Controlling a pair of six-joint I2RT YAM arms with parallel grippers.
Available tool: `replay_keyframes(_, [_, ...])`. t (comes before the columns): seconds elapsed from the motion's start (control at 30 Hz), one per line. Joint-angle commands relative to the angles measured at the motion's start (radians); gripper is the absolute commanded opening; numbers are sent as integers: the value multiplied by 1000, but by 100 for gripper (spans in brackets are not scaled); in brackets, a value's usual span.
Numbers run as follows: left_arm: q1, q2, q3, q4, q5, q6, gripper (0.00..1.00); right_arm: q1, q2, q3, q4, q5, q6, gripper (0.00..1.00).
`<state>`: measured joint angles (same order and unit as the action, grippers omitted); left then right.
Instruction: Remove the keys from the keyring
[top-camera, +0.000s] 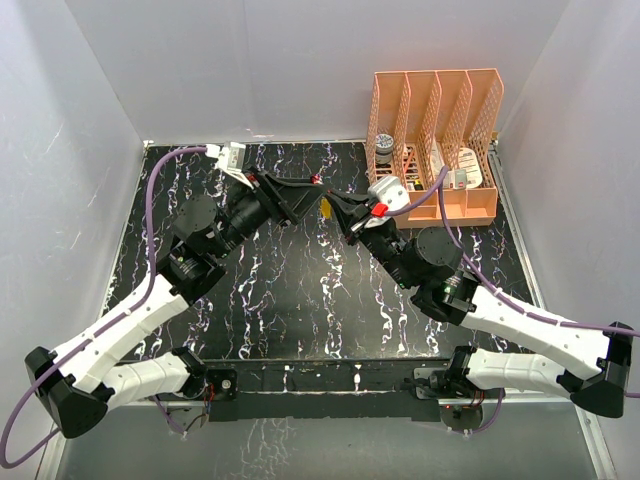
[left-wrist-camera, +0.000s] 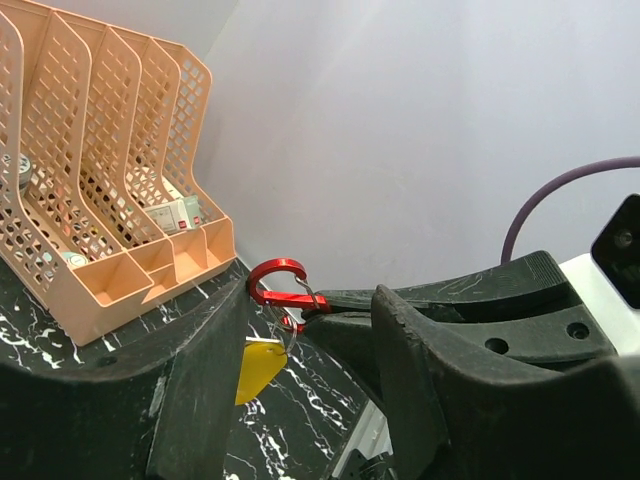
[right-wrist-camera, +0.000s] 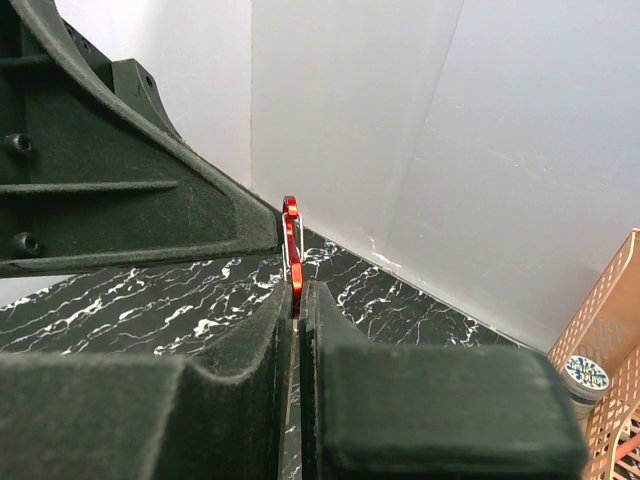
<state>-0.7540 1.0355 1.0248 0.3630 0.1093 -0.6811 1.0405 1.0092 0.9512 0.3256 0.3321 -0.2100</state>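
Observation:
The keyring (left-wrist-camera: 283, 287) is a red clip-shaped loop, held up above the table. A small wire ring hangs a flat yellow key (left-wrist-camera: 258, 368) under it. My right gripper (right-wrist-camera: 298, 292) is shut on the lower end of the keyring (right-wrist-camera: 291, 255), which sticks up from its pads. My left gripper (left-wrist-camera: 312, 300) is open, one finger (left-wrist-camera: 195, 390) on each side of the key and the right gripper's tips, touching neither. In the top view the keyring (top-camera: 317, 180) and key (top-camera: 327, 207) sit between the left gripper (top-camera: 308, 196) and the right gripper (top-camera: 335, 205).
An orange slotted file rack (top-camera: 435, 140) stands at the back right, holding a small jar (top-camera: 383, 147) and small boxes; it also shows in the left wrist view (left-wrist-camera: 100, 200). White walls enclose the black marbled table (top-camera: 300, 300) on three sides.

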Motion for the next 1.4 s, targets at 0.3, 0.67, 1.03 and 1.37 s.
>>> replay_keyframes(0.3, [7,40,5,52,79,-55,48,4,-4,-38,127,30,-38,0])
replay_keyframes(0.67, [7,45,30,16,83,-57,44,4,6,-31,130,47,-74,0])
replay_keyframes(1.03, [9,32,64,-60,46,-25,41,4,3,-12,75,73,-111,0])
replay_keyframes(1.37, [14,58,64,-8,76,-52,33,4,-2,-23,72,73,-113,0])
